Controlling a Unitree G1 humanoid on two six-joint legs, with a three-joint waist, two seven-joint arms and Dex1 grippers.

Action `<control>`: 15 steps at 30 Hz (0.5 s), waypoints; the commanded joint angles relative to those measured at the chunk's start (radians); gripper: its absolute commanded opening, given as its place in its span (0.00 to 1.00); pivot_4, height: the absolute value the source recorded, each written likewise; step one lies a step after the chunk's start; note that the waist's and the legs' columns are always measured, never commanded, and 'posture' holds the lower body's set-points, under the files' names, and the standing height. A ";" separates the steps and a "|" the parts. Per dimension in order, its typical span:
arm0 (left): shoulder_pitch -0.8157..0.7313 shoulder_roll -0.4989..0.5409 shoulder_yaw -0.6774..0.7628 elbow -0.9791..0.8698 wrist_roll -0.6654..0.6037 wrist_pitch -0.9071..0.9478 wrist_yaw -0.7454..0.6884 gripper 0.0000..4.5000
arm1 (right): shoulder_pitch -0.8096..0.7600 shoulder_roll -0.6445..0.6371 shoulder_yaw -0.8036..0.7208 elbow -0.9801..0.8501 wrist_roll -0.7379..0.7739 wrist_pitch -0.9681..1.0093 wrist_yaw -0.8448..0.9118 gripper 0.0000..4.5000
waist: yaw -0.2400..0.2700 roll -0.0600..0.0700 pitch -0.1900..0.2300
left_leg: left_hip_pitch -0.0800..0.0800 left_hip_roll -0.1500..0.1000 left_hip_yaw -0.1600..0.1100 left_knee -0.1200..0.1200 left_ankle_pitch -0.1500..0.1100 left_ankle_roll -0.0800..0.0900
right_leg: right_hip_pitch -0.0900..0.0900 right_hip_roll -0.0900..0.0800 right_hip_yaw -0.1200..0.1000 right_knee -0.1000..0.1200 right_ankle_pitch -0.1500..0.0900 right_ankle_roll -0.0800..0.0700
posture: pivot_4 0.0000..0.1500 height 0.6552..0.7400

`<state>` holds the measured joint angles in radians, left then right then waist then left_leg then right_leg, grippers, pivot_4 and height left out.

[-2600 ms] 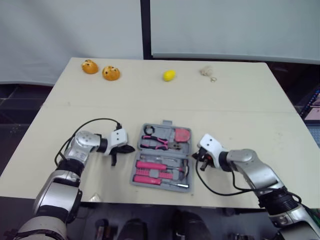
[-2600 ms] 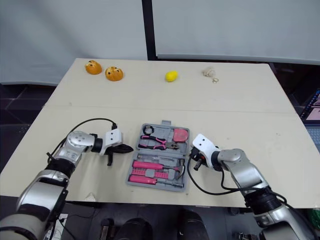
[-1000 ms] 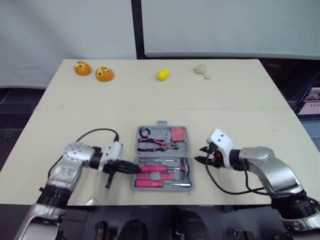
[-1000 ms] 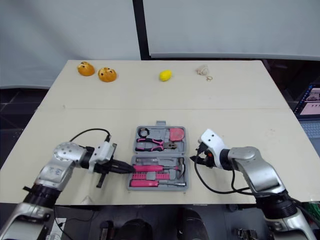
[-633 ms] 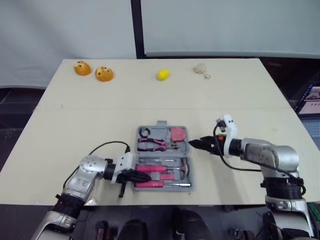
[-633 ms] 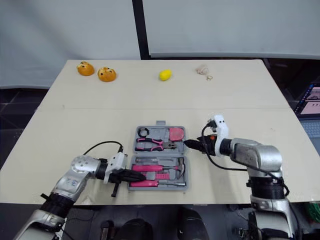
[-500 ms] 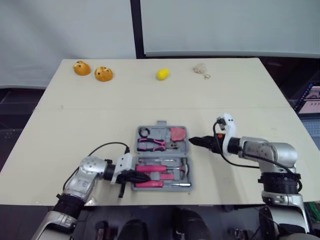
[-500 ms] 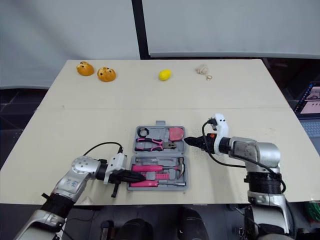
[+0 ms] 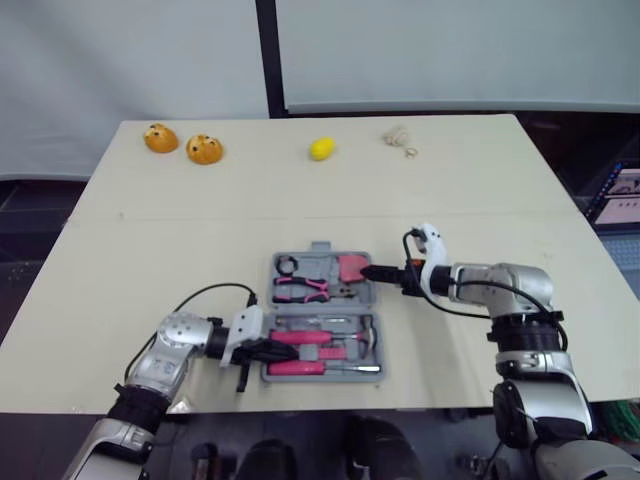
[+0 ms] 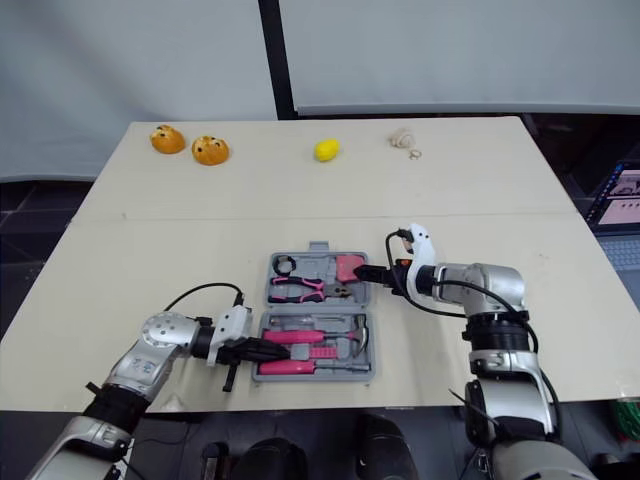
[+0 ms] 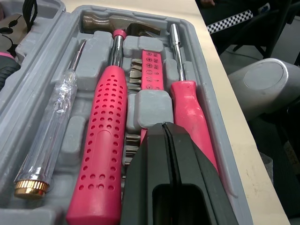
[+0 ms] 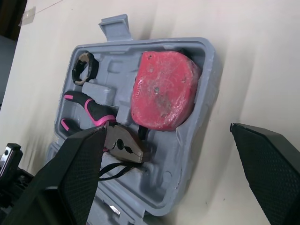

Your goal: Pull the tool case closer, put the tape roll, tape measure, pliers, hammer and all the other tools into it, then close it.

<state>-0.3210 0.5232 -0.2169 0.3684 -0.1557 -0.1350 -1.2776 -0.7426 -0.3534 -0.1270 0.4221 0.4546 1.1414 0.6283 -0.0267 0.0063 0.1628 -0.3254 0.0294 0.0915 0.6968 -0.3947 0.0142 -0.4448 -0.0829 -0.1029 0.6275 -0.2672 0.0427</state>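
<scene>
Tool case (image 12: pixel 117 70) open at centre-front of bench (image 9: pixel 200 240); tape measure (image 12: pixel 164 91), pliers (image 12: pixel 101 124), hammer (image 11: pixel 112 23) inside. My left end effector (image 11: pixel 165 129) closed, tips over near half. My right end effector (image 9: pixel 368 271) spread wide beside far half's right rim.

case: tool case (image 9: pixel 325 315) on table (image 9: pixel 180 240), centre, near front edge | far half: tape roll (image 12: pixel 84 69) left, pliers (image 12: pixel 101 126) before it, tape measure (image 12: pixel 164 90) right | near half: hammer (image 11: pixel 104 140) behind screwdriver (image 11: pixel 190 112) | left gripper (image 11: pixel 167 127) over near half's left end | right gripper (image 9: pixel 368 271) just right of tape measure
</scene>
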 commanded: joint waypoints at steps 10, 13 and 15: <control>0.007 0.005 -0.040 0.093 0.071 -0.051 0.029 0.00 | -0.152 0.059 0.041 0.317 -0.057 -0.148 0.075 0.99 | -0.002 0.003 -0.002 | 0.001 0.000 0.000 0.000 0.000 0.000 | 0.000 0.000 0.000 0.000 0.000 0.000 | 1.00 0.87; 0.007 0.010 -0.046 0.112 0.083 -0.068 0.035 0.00 | -0.168 0.064 0.071 0.371 -0.066 -0.171 0.161 0.99 | -0.002 0.004 -0.002 | 0.001 0.000 0.000 0.000 0.000 0.000 | 0.001 -0.001 0.000 0.000 0.000 0.000 | 1.00 0.87; 0.006 0.013 -0.050 0.125 0.090 -0.080 0.039 0.00 | -0.176 0.065 0.087 0.407 -0.080 -0.194 0.200 0.99 | -0.003 0.004 -0.002 | 0.001 0.000 0.000 0.000 0.000 0.000 | 0.001 -0.001 0.000 0.000 0.000 0.000 | 1.00 0.87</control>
<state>-0.3331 0.5236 -0.2357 0.4304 -0.1483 -0.2282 -1.2754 -0.9075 -0.3043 -0.0644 0.8040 0.3723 0.9556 0.7669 -0.0301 0.0103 0.1608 -0.3235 0.0292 0.0917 0.6964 -0.3947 0.0142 -0.4434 -0.0838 -0.1025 0.6276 -0.2672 0.0428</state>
